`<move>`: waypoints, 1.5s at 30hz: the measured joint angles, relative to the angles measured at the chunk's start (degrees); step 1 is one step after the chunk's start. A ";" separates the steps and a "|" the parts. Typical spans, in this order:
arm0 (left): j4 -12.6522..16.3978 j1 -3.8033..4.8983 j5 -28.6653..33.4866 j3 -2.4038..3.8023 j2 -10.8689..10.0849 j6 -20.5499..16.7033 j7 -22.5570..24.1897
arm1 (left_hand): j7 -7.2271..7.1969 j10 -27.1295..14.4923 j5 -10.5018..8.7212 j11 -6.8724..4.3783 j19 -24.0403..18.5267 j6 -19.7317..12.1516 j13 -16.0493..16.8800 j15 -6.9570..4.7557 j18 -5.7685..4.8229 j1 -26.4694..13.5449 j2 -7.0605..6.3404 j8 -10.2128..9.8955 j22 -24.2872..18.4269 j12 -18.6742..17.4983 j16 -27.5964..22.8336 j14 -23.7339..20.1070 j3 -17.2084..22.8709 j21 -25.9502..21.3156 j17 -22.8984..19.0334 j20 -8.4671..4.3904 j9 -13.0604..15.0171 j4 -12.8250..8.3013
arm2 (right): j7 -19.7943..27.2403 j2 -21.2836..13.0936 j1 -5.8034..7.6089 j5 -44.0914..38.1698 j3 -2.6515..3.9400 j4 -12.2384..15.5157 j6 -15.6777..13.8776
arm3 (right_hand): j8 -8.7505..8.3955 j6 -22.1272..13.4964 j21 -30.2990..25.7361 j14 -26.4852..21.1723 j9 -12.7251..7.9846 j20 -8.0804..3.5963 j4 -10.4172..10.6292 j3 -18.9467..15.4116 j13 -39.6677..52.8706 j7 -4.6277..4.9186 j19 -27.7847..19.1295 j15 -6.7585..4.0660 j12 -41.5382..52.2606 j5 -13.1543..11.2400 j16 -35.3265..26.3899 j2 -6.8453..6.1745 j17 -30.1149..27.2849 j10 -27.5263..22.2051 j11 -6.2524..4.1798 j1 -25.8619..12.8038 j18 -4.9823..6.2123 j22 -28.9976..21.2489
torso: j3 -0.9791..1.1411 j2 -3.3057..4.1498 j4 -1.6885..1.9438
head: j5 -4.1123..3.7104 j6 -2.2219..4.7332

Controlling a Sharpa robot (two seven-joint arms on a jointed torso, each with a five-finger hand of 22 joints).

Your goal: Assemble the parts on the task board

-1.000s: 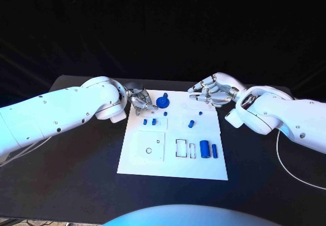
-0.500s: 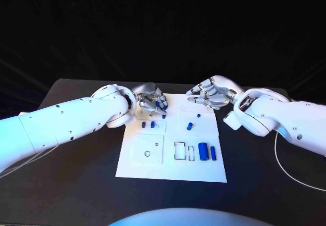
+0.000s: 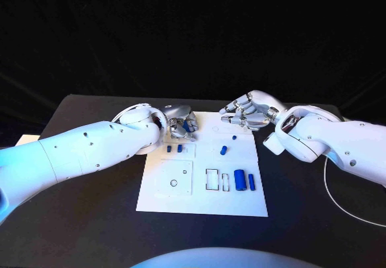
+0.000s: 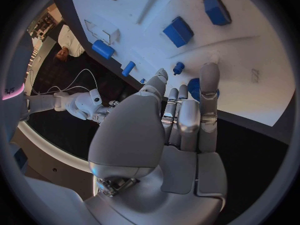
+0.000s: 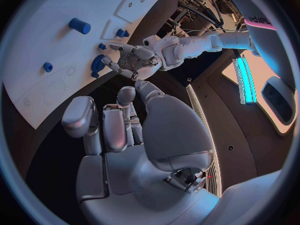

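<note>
Left hand [image 3: 182,124] is sitting over the upper left of the task board [image 3: 201,198], in the upper middle of the head frame. Its fingers are lying close together, curled down around a round blue part [image 3: 186,127] that's showing between them. In the left wrist view the fingers [image 4: 209,90] are pressed side by side, reaching onto the board with the same blue part [image 4: 195,89] tucked just behind the fingertips. Contact is evident, but I can't tell whether it's a real grip or just a touch.

Right hand [image 3: 251,113] is hovering at the board's upper right edge, fingers curled loosely and slightly apart, holding nothing. The right wrist view is showing its fingers [image 5: 115,125] bent inward over the dark table [image 3: 80,223], off the board.

Parts on the board, head view:
- two small blue pegs [image 3: 174,149] standing side by side just below the left hand
- a short blue piece [image 3: 224,149] lying right of centre, with a tiny blue dot [image 3: 234,137] above it
- a thick blue cylinder [image 3: 240,180] and a thinner blue cylinder [image 3: 251,182] lying side by side at lower right, next to the rectangular slot outlines [image 3: 214,178]
- a square outline with a small ring [image 3: 174,182] at lower left
</note>
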 measured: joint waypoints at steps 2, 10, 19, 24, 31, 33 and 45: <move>-0.17 -0.09 -1.51 0.00 0.24 0.29 -0.64 | -0.12 0.90 0.00 -0.09 1.00 0.51 -0.42 -0.02 -0.66 0.00 0.00 -0.04 3.44 -0.23 2.18 0.85 0.00 4.04 2.48 -0.03 -0.37 0.00 | 0.00 0.00 0.00 0.00 0.00 0.01 0.01 | 0.00 0.00 0.00 0.00 0.00 0.00 0.00 0.00 0.00 0.00 0.00 0.00 0.00 0.00 0.00 0.00 0.00 0.00 0.00 0.00 0.00 -0.02 | 0.00 0.00 0.03 | -0.03 -0.07; -0.42 -0.27 -4.45 0.03 0.90 0.95 -2.55 | -0.34 3.14 0.00 -0.45 2.96 2.77 -0.71 -0.14 -1.77 0.68 0.68 -0.13 11.13 -1.46 6.01 1.58 1.00 13.16 6.92 -0.35 -0.97 -0.18 | 0.00 0.05 -0.01 0.00 0.00 0.02 0.03 | 0.00 0.00 0.00 0.00 0.00 0.00 0.00 0.00 0.00 0.00 0.00 0.00 0.00 0.00 0.00 0.00 0.00 0.00 0.00 0.00 0.00 -0.06 | 0.01 -0.01 0.07 | -0.08 -0.25; -0.57 -0.53 -5.87 0.04 1.86 1.59 -3.36 | -0.75 5.61 0.00 -1.14 3.93 4.19 -0.76 -0.33 -2.64 0.68 0.68 -0.45 15.43 -3.43 6.46 1.76 2.79 18.03 7.57 -0.55 -1.25 -0.07 | 0.01 0.13 -0.01 0.00 0.00 0.01 0.05 | 0.00 0.01 0.00 0.00 0.00 0.00 0.00 0.00 0.00 -0.01 0.00 0.00 0.00 0.00 0.00 0.00 0.00 0.00 0.00 0.00 0.00 -0.06 | 0.01 -0.02 0.05 | -0.23 -0.44; -0.90 -0.70 -6.15 0.04 2.37 1.85 -3.41 | -0.66 6.45 0.00 -1.12 4.13 4.90 -0.76 -0.53 -2.65 0.68 0.68 -0.82 16.46 -4.44 6.46 1.95 3.50 19.09 7.34 -0.75 -1.44 -0.13 | 0.01 0.16 -0.01 0.00 0.00 0.01 0.06 | 0.00 0.01 0.00 0.00 0.00 0.00 0.00 0.00 0.00 -0.01 0.00 0.00 0.00 0.00 0.00 0.00 0.00 0.00 0.00 0.00 0.00 -0.06 | 0.01 -0.02 0.06 | -0.24 -0.57; -1.42 -0.79 -6.59 0.04 2.82 2.54 -3.62 | -0.74 8.13 0.00 -1.21 4.13 5.62 -0.76 -0.53 -2.64 0.68 0.67 -1.32 17.88 -5.75 6.68 1.95 5.26 20.61 7.17 -0.75 -1.57 -0.33 | 0.01 0.23 -0.01 0.00 0.00 0.02 0.09 | 0.00 0.04 0.00 0.00 0.00 0.00 0.00 0.00 0.00 -0.04 0.00 0.00 0.00 0.00 0.00 0.00 0.00 0.00 0.00 0.00 0.00 -0.06 | 0.01 -0.02 0.06 | -0.31 -0.79; -1.48 -0.80 -6.78 0.04 2.82 2.83 -3.75 | -0.61 8.54 0.00 -1.18 4.34 5.74 -0.74 -0.53 -2.63 0.74 0.61 -1.31 18.63 -5.85 6.68 1.95 6.00 21.57 7.05 -0.96 -1.60 -0.50 | 0.01 0.23 -0.01 0.00 0.00 0.02 0.09 | 0.00 0.04 0.00 0.00 0.00 0.00 0.00 0.00 0.00 -0.04 0.00 0.00 0.00 0.00 0.00 0.00 0.00 0.00 0.00 0.00 0.00 -0.06 | 0.01 -0.02 0.06 | -0.35 -0.88; -1.45 -0.73 -7.53 0.17 2.93 3.85 -4.48 | -0.54 8.63 0.00 -1.09 4.34 5.81 -0.66 -0.53 -3.52 0.76 -0.31 -2.67 20.15 -7.92 6.67 1.94 8.60 22.88 6.30 -0.96 -2.14 -0.89 | 0.01 0.22 -0.01 0.08 0.00 0.04 0.13 | 0.00 0.05 0.00 0.00 0.00 0.00 0.00 0.00 0.00 -0.05 0.00 0.00 0.00 0.00 0.00 0.00 0.00 0.00 0.00 0.00 0.00 -0.05 | 0.01 -0.07 0.10 | -0.47 -1.11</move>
